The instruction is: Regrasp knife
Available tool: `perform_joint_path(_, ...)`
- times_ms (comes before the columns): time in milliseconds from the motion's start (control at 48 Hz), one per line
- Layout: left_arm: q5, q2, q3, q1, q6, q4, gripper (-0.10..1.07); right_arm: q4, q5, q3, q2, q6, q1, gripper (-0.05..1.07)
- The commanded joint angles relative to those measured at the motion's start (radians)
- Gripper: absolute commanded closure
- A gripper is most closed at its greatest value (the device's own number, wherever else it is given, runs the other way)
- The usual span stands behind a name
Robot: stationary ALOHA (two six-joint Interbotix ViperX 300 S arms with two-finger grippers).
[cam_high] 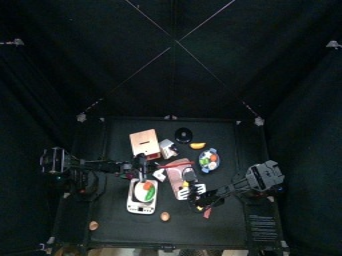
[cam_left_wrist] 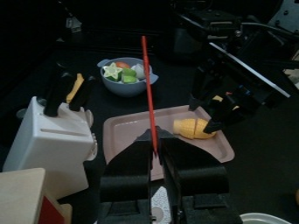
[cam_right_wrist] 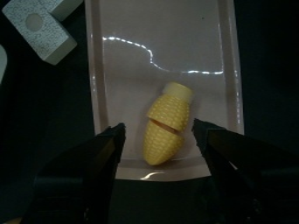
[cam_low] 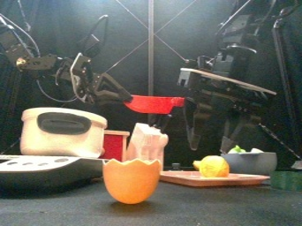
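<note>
1. No brand, label or writing can be read on anything shown.
2. The red knife is clamped between the left gripper's fingers, its thin blade seen edge-on up the middle of the left wrist view; its handle is hidden.
3. A pink tray holds a yellow corn cob, framed by the right gripper's wide-apart fingers.
4. A grey bowl holds a star fruit slice and green, orange-red and white pieces.

Knife: red blade, held level above table, edge-on.
</note>
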Motion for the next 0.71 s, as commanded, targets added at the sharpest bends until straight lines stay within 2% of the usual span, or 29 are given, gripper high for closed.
perform_joint_path(0, -0.011, -0.012, -0.012, -0.002, 0.000, 0.000, 0.55, -0.035, 0.005, -0.015, -0.077, -0.005, 0.015, 0.08)
perform_joint_path(125, -0.011, -0.012, -0.014, -0.002, 0.002, 0.000, 0.55, -0.114, 0.005, 0.005, -0.192, -0.026, 0.054, 0.08)
perform_joint_path(208, -0.011, -0.012, -0.012, -0.008, 0.002, 0.011, 0.55, -0.149, 0.000, 0.032, -0.304, -0.107, 0.075, 0.08)
perform_joint_path(312, -0.008, -0.014, -0.011, -0.015, 0.000, 0.043, 0.55, -0.144, -0.020, 0.081, -0.414, -0.227, 0.080, 0.08)
perform_joint_path(396, -0.008, -0.014, -0.014, -0.026, 0.000, 0.066, 0.55, -0.095, -0.038, 0.124, -0.497, -0.324, 0.069, 0.09)
perform_joint_path(562, -0.008, -0.011, -0.023, -0.057, 0.000, 0.081, 0.55, 0.011, -0.078, 0.206, -0.630, -0.552, -0.034, 0.09)
perform_joint_path(688, -0.008, 0.006, -0.040, -0.091, -0.003, 0.081, 0.55, 0.044, -0.147, 0.262, -0.689, -0.772, -0.107, 0.09)
